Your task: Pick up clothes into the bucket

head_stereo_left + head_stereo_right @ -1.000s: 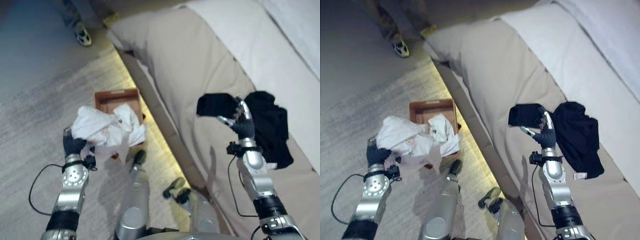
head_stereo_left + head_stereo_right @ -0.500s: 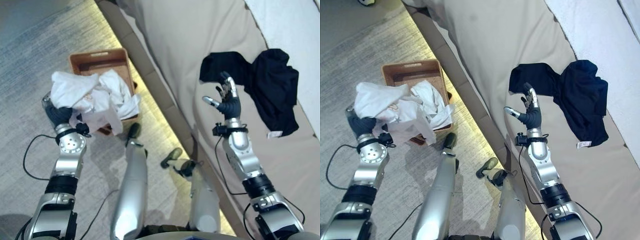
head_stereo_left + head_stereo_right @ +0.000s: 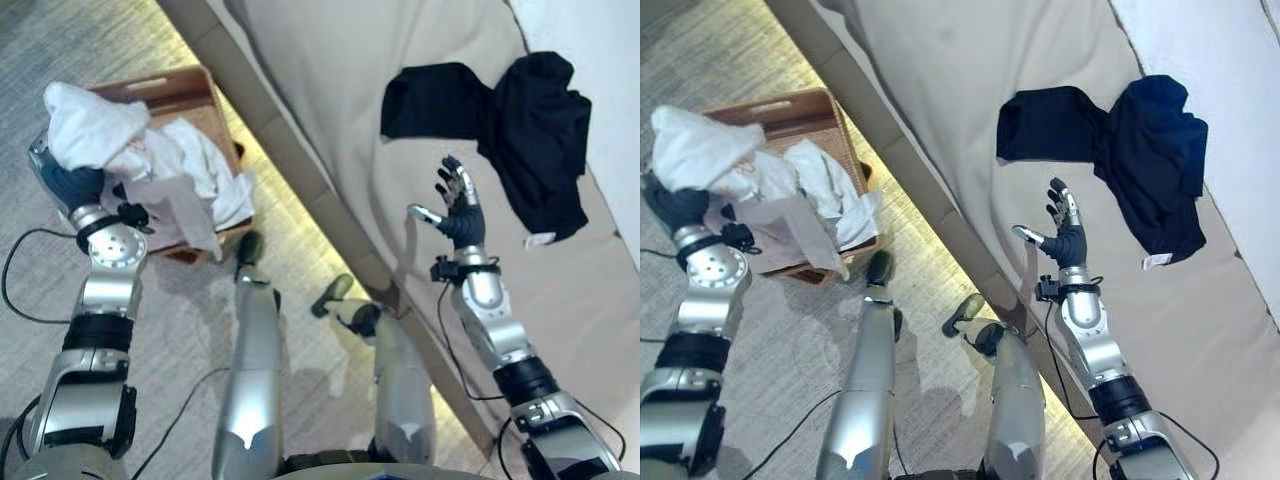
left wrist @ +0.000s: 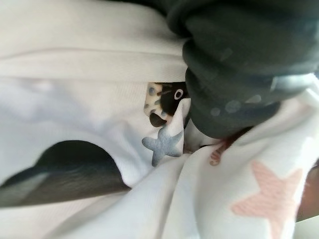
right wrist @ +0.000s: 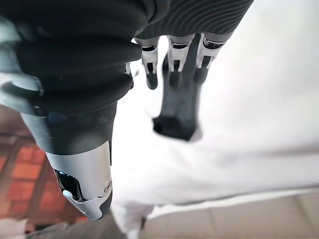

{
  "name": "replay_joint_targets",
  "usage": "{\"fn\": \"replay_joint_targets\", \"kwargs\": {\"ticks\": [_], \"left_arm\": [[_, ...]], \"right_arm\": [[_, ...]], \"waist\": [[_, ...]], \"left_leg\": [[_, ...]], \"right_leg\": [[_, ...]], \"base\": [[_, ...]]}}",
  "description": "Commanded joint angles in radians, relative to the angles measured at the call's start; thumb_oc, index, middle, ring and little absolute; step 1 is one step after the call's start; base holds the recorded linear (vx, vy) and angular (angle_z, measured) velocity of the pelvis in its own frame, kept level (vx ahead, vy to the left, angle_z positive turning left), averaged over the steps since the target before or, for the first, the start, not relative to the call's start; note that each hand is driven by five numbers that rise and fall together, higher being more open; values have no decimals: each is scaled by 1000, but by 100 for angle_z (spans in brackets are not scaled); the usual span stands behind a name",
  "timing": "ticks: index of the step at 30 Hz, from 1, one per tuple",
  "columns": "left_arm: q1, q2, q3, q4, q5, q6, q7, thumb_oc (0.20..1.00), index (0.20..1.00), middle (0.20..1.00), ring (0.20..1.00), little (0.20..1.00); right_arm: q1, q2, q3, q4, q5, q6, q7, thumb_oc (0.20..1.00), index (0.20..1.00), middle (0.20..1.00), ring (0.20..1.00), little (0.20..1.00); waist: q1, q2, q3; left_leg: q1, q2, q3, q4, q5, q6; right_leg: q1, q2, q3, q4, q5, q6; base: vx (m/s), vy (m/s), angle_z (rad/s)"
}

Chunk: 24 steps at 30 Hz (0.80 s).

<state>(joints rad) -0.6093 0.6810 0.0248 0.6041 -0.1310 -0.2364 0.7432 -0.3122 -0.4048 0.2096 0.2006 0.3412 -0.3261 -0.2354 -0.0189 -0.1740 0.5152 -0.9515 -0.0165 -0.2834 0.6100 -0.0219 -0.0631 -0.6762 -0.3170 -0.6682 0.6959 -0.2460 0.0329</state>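
Observation:
My left hand (image 3: 65, 183) is shut on a bunched white garment (image 3: 95, 125) with star prints (image 4: 264, 194). It holds the cloth over the near left corner of the brown woven basket (image 3: 178, 80) on the carpet. More white cloth (image 3: 205, 170) fills the basket and spills over its near rim. A dark navy garment (image 3: 530, 115) lies crumpled on the beige bed. My right hand (image 3: 460, 212) hovers open a short way in front of it, fingers (image 5: 172, 59) straight and touching nothing.
The beige bed (image 3: 330, 90) runs diagonally across the right, with a white cover (image 3: 600, 40) further back. A lit strip (image 3: 290, 215) glows along its base beside the basket. Grey carpet (image 3: 170, 320) lies around the basket.
The camera has tipped downwards. My left hand has lowered the white garment over the basket. My right hand has drawn back from the dark garment, now a gap away.

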Motion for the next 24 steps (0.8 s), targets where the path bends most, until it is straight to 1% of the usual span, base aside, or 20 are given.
{"fn": "replay_joint_targets", "kwargs": {"ticks": [1,8,10,14,16,17,19,22,24], "left_arm": [[-47,94,-4,-12,28,-26,18,200,200,200,200,200],[-76,170,-38,49,34,-34,-24,200,200,200,200,200],[-79,174,-38,59,31,-35,-24,200,200,200,200,200],[-105,199,-39,118,17,-29,-14,200,200,200,200,200],[-108,200,-26,149,7,-24,-2,200,200,200,200,200],[-113,203,-10,194,-23,-20,7,200,200,200,200,200],[-119,210,-8,227,-34,-15,7,200,200,200,200,200],[-118,207,-6,271,-48,3,2,200,200,200,200,200],[-122,193,6,318,-98,10,-18,200,200,200,200,200]], "right_arm": [[35,-9,-38,-109,36,-78,19,1000,1000,1000,1000,1000],[72,-33,-66,-178,78,-102,46,1000,1000,1000,1000,1000],[72,-33,-69,-186,83,-105,46,1000,1000,1000,1000,1000],[71,-35,-65,-222,101,-114,49,1000,1000,1000,1000,1000],[84,-36,-74,-246,108,-121,51,1000,1000,1000,1000,1000],[99,-38,-81,-263,117,-128,52,1000,1000,1000,1000,1000],[108,-40,-85,-275,121,-129,53,1000,1000,1000,1000,1000],[127,-41,-99,-281,132,-136,52,1000,1000,1000,1000,1000],[133,-43,-102,-299,134,-139,49,1000,1000,1000,1000,1000]], "waist": [[26,-81,5],[-9,-85,5],[-11,-85,5],[-24,-96,5],[-29,-101,5],[-35,-108,5],[-40,-113,5],[-43,-116,5],[-48,-118,5]], "left_leg": [[44,13,7,39,-116,42],[-29,17,7,66,-118,43],[-44,17,8,73,-119,44],[-90,24,8,96,-120,46],[-107,24,7,100,-119,46],[-123,22,6,107,-118,45],[-128,23,3,110,-117,45],[-143,21,-1,116,-115,46],[-148,23,-4,115,-112,45]], "right_leg": [[15,-63,41,32,54,128],[-58,-64,48,55,45,123],[-74,-64,52,59,45,123],[-118,-66,61,68,52,128],[-135,-69,61,77,48,128],[-149,-70,60,85,45,126],[-154,-69,61,90,42,124],[-167,-69,60,97,38,120],[-172,-68,58,100,35,118]], "base": [[0,0,0],[-5,7,-1],[-17,35,-6],[-13,19,-5],[0,0,0],[0,0,0],[0,0,0],[0,0,0],[0,0,0]]}}
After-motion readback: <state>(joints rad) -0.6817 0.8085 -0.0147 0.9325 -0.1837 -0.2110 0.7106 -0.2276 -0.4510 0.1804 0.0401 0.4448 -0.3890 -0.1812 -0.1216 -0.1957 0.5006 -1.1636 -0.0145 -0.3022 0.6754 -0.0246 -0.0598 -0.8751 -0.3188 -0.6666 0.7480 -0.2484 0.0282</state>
